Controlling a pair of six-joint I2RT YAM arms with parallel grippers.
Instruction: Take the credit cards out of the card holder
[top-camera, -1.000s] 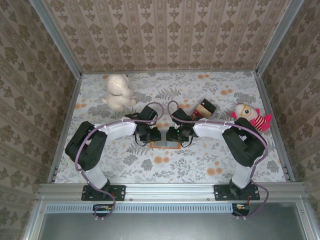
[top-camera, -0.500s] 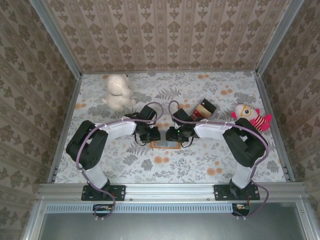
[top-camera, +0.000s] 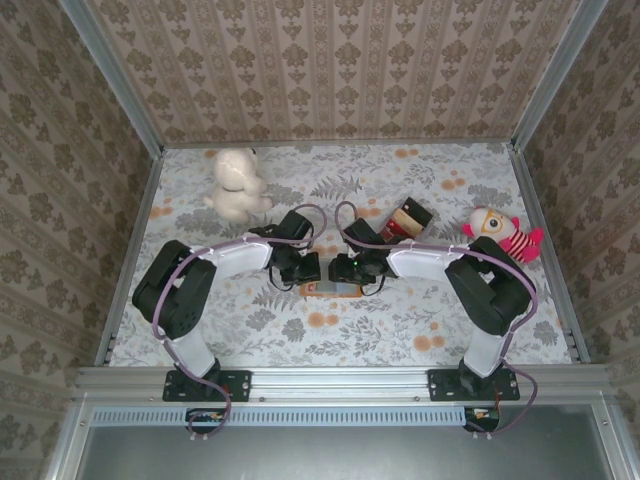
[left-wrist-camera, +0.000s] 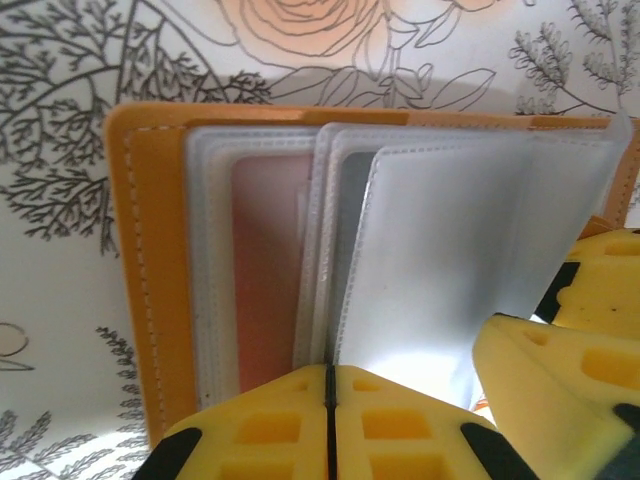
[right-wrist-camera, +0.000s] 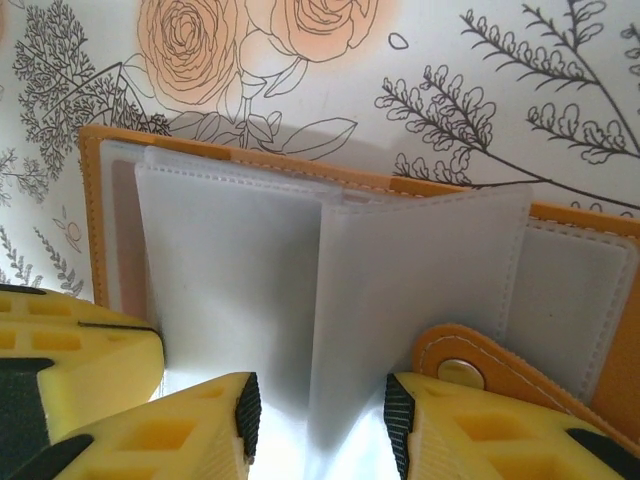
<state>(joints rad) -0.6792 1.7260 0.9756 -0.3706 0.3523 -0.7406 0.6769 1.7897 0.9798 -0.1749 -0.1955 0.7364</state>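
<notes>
Top external view: a floral-printed table (top-camera: 420, 325) sits inside patterned walls, with two black arms bending inward from the near edge until their wrists almost meet at the centre. A white plush animal (top-camera: 236, 185) sits at the far left. A doll in red stripes (top-camera: 503, 235) lies at the far right. A brown, dark-topped box (top-camera: 408, 218) stands just beyond the right wrist, and any print on it is too small to read. The card holder (top-camera: 330, 290) lies open and flat on the table between and under the two grippers.

Left wrist view: the left gripper (left-wrist-camera: 328, 385) has its yellow fingers pressed together. The edges of frosted pocket pages run down to that seam, though whether a page is nipped there cannot be told. One of the credit cards (left-wrist-camera: 265, 270), reddish, shows blurred through a pocket beside the orange stitched rim.

Right wrist view: the right gripper (right-wrist-camera: 318, 410) has its jaws apart, with an upright clear page standing in the gap. An orange strap with a metal snap (right-wrist-camera: 460, 373) lies against the right-hand finger.
</notes>
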